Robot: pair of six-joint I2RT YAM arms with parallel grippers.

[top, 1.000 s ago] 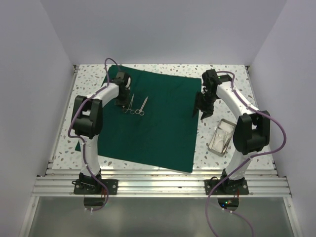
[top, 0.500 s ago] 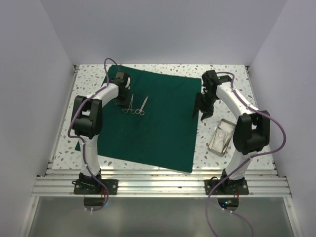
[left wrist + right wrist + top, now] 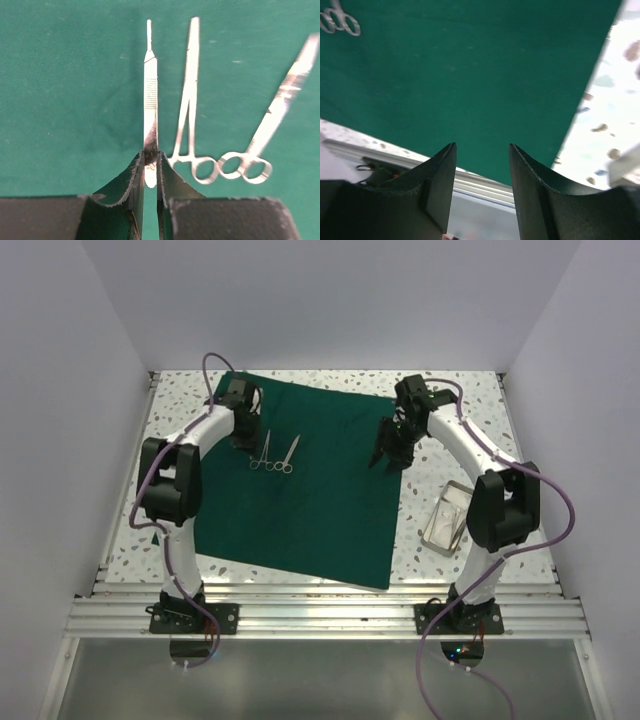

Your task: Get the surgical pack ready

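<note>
On the matte dark green cloth drape (image 3: 320, 500), the left end effector (image 3: 150, 159) pinches a slim ribbed steel handle (image 3: 150, 95) beside two shiny ring-handled steel instruments (image 3: 186, 105). The right end effector (image 3: 483, 147) hangs spread over the drape's right edge.

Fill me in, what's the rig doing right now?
The left gripper is shut on the butt end of a flat steel scalpel handle over the dark green drape. Right beside it, ring-handled forceps and scissors lie on the cloth. The right gripper is open and empty, hanging above the drape's right edge. The metal tray sits on the table right of the drape, untouched.
</note>
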